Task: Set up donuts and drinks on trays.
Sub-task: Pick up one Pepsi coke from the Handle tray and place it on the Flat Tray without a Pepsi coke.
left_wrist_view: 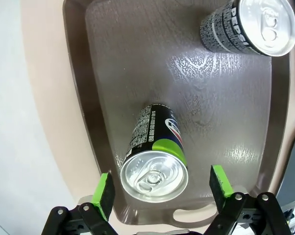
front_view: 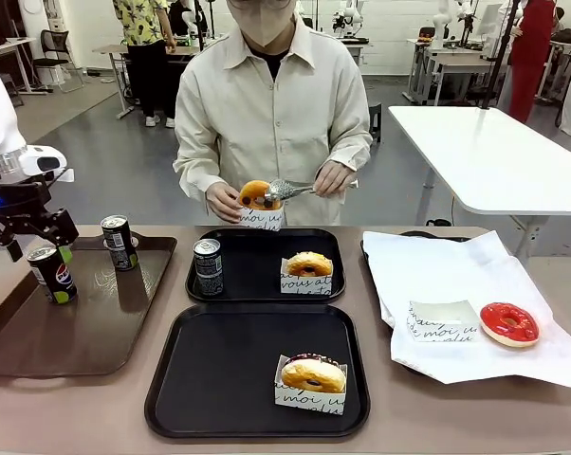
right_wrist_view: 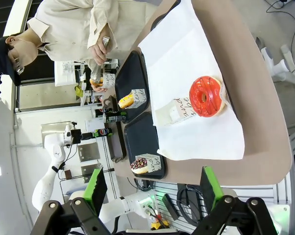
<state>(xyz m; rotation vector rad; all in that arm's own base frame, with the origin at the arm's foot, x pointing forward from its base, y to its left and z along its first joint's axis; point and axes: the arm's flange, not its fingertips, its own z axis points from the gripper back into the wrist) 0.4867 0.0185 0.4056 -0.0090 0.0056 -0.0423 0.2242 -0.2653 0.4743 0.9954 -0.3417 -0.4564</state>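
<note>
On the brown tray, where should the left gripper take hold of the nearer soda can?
Around its upper side wall, straight down from above: the soda can stands upright and the left gripper hangs over it, jaws open either side.

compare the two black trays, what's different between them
The far tray holds a can and a golden donut; the near tray holds no can. The near tray's donut is chocolate-topped, the far tray's is not. Both trays are black and raised-rimmed, each with one sleeved donut.
</note>
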